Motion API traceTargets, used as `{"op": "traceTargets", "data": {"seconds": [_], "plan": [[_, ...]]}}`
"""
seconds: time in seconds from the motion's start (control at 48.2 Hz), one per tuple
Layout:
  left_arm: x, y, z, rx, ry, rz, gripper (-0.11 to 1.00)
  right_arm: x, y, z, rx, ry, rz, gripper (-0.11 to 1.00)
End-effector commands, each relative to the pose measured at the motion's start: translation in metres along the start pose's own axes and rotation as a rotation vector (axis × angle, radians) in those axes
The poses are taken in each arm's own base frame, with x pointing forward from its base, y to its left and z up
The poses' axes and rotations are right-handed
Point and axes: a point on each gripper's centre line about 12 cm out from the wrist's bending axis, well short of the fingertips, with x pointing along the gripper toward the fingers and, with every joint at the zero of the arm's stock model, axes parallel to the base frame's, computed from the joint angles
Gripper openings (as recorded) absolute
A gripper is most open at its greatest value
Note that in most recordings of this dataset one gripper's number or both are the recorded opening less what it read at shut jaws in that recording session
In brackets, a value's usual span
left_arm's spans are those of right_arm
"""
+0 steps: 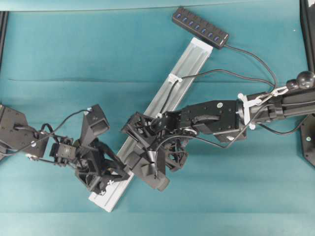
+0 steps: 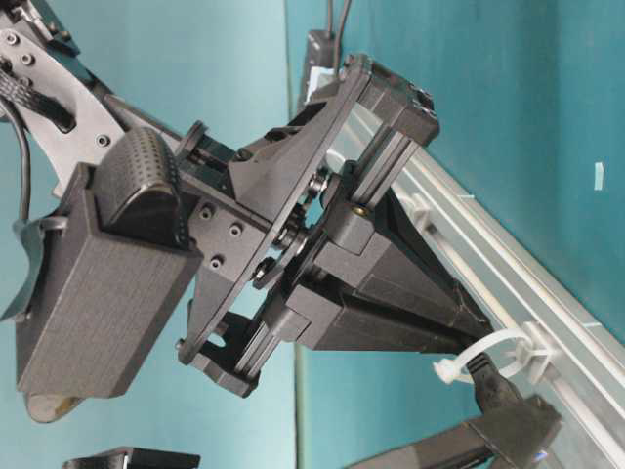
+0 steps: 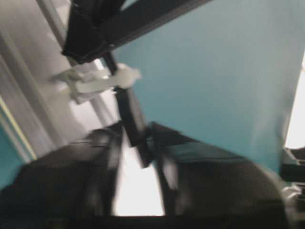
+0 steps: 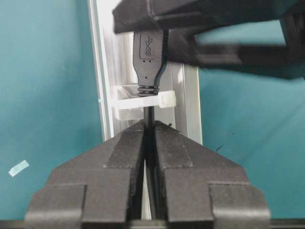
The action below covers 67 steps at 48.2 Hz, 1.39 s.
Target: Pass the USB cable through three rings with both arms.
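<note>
USB cable [image 4: 148,121]: threaded through a ring [image 4: 143,102] at frame centre on the rail [image 4: 107,71]. Right gripper [image 4: 148,143]: clamped on the cable below the ring. Left gripper [image 3: 138,157]: closed around the plug [image 4: 150,57].

Table covering [image 1: 59,54]: plain teal, no pattern. Rail [image 1: 194,56]: silver-grey aluminium with lengthwise grooves; a thin yellowish edge line shows in the left wrist view. Ring [image 4: 143,102] on the rail: whitish, translucent. USB cable [image 1: 246,56] and its plug [image 4: 148,57]: black, with an embossed symbol on the plug body. Hub [image 1: 200,27] at the far end: black, with a row of blue ports. Left gripper [image 1: 106,179] and right gripper [image 1: 140,130]: matt black. Tape scrap [image 4: 18,168], left of the rail: pale green.
</note>
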Motion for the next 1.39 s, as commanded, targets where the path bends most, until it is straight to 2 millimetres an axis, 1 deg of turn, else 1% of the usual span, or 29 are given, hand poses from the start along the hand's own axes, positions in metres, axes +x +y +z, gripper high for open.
{"op": "traceTargets", "data": {"seconds": [0.0,0.042,0.083,0.498,0.726,0.768,0.83,0.913,1.017,1.079,1.142,1.245,1.37], "plan": [[0.0,-0.007,0.006,0.006,-0.018,-0.021,0.2,0.001,0.0,0.004,0.011,-0.007,-0.004,0.06],[0.001,-0.005,0.005,0.005,-0.017,-0.018,0.13,0.001,0.0,0.004,0.011,-0.007,-0.004,0.06],[0.0,-0.006,0.006,0.005,-0.018,-0.019,0.1,0.0,0.0,0.004,0.011,-0.008,-0.005,0.06],[0.0,-0.007,0.006,-0.005,-0.02,-0.023,0.1,0.0,0.0,0.004,0.008,-0.01,-0.007,0.06],[-0.001,-0.006,0.006,-0.028,-0.018,-0.021,0.1,-0.002,0.004,0.003,0.028,0.005,0.038,0.07],[-0.001,-0.005,0.005,-0.031,-0.015,-0.019,0.1,-0.002,0.004,0.002,0.029,0.01,0.05,0.11],[-0.001,-0.005,0.003,-0.031,-0.012,-0.018,0.1,-0.004,0.004,0.002,0.046,0.013,0.06,0.23],[-0.004,-0.005,0.0,-0.027,-0.005,-0.02,0.1,-0.005,0.001,0.001,0.08,0.012,0.049,0.47],[-0.006,-0.005,-0.005,-0.031,0.005,-0.022,0.1,-0.008,-0.008,-0.003,0.132,0.004,-0.001,0.76],[-0.008,-0.007,-0.007,-0.04,0.011,-0.027,0.1,-0.011,-0.013,-0.005,0.153,0.001,-0.022,0.88],[-0.01,-0.007,-0.011,-0.048,0.018,-0.028,0.1,-0.015,-0.018,-0.007,0.172,-0.003,-0.039,0.93],[-0.014,-0.01,-0.016,-0.066,0.031,-0.038,0.1,-0.02,-0.022,-0.01,0.186,-0.005,-0.055,0.9],[-0.021,-0.015,-0.021,-0.082,0.041,-0.058,0.1,-0.025,-0.022,-0.015,0.199,0.0,-0.059,0.91]]}}
